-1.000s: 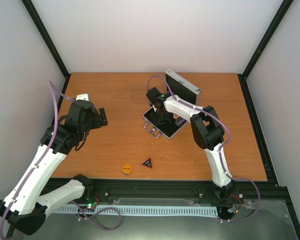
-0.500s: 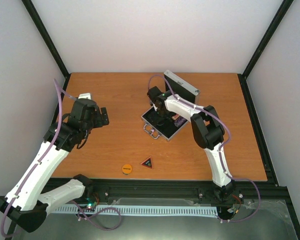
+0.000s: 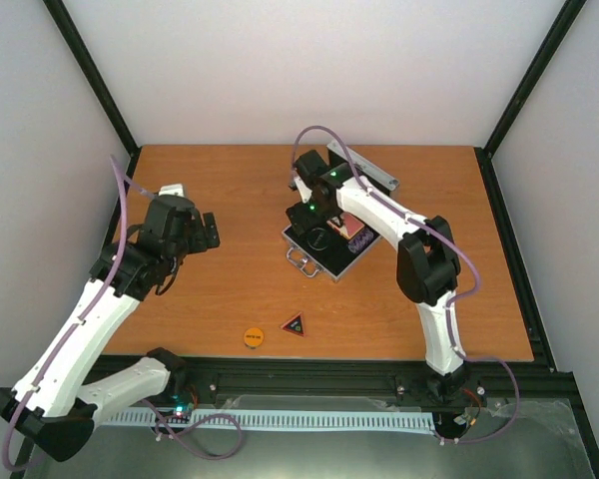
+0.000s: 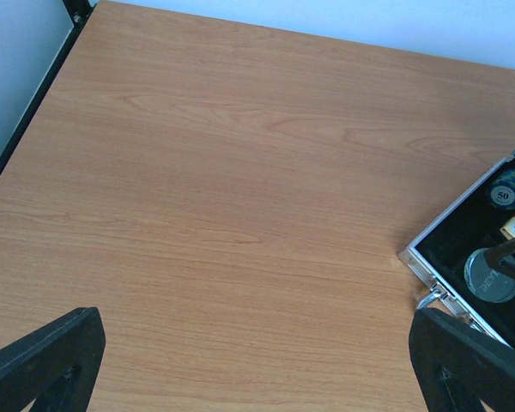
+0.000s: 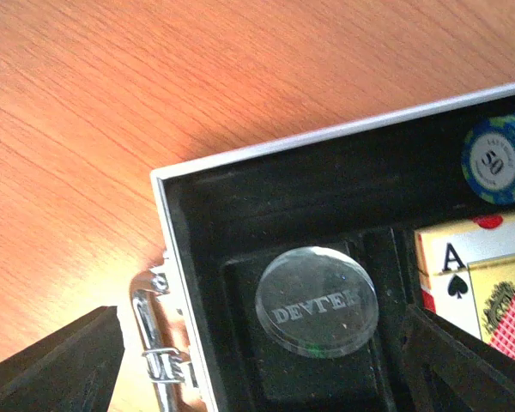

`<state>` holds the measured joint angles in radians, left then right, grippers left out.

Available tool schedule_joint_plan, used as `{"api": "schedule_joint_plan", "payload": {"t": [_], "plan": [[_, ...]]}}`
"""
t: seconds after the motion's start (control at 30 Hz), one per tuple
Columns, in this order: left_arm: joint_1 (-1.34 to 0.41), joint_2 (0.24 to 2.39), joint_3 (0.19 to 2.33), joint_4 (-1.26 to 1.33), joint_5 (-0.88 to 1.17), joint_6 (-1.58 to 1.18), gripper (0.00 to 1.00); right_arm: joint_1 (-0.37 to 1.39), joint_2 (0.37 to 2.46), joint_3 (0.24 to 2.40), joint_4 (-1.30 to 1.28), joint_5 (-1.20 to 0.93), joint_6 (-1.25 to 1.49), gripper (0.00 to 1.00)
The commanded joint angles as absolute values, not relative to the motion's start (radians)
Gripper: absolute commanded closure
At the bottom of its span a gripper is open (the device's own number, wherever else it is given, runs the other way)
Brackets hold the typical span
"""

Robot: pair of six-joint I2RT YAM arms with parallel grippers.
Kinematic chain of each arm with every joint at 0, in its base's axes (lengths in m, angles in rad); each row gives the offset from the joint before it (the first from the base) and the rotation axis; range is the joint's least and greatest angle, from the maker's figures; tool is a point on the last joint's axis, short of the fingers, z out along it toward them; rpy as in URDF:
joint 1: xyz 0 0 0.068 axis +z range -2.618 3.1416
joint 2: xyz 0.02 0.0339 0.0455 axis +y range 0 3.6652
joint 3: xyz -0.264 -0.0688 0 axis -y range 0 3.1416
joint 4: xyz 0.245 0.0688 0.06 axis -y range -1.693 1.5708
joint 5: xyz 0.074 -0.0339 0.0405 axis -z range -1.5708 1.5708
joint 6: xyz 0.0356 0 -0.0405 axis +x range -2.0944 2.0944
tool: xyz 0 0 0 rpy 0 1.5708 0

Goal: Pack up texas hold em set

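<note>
Silver aluminium case [image 3: 331, 257] lies with its lid raised at the centre of the top view, black lining showing. Inside are a clear disc [image 5: 318, 300] lettered DEALER, a blue-green 50 chip [image 5: 496, 159] and an ace-faced card pack [image 5: 476, 275]. Orange disc [image 3: 253, 336] and black-red triangle [image 3: 294, 324] lie lower centre. Right gripper [image 5: 257, 343] hangs over the case, fingers spread and empty; left gripper [image 4: 257, 360] is spread wide over the wooden table [image 4: 240, 172], holding nothing

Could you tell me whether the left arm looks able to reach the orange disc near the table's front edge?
Probably yes. The left gripper hangs open and holds nothing, and the orange disc lies flat in the open with nothing between them; the black-red triangle sits beside it, apart.
</note>
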<state>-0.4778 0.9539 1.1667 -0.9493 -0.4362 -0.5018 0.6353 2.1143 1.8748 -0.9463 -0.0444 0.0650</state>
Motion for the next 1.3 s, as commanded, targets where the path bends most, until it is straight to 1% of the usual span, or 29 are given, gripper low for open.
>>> {"api": "schedule_joint_plan", "payload": {"t": [0.0,0.23,0.4,0.83,0.97,1.1,1.27], "plan": [[-0.473,0.969,1.176,-0.922,-0.428,-0.497,0.0,0.634,2.176,1.934,-0.964,-0.116,0.041,0.11],[-0.474,0.97,1.177,-0.932,-0.446,-0.491,0.0,0.626,2.247,1.969,-0.954,-0.156,0.039,0.11],[-0.474,0.977,1.177,-0.928,-0.448,-0.489,0.0,0.626,2.271,1.951,-0.951,-0.156,0.036,0.11],[-0.474,0.979,1.174,-0.924,-0.447,-0.486,0.0,0.627,2.19,1.824,-0.932,-0.218,0.062,0.11],[-0.474,0.983,1.172,-0.916,-0.439,-0.487,0.0,0.627,2.171,1.833,-0.92,-0.19,0.039,0.11],[-0.474,0.989,1.177,-0.912,-0.433,-0.487,0.0,0.626,2.178,1.914,-0.944,-0.178,0.028,0.1],[-0.474,0.987,1.18,-0.912,-0.431,-0.489,0.0,0.624,2.169,1.924,-0.944,-0.052,0.05,0.08]]}}
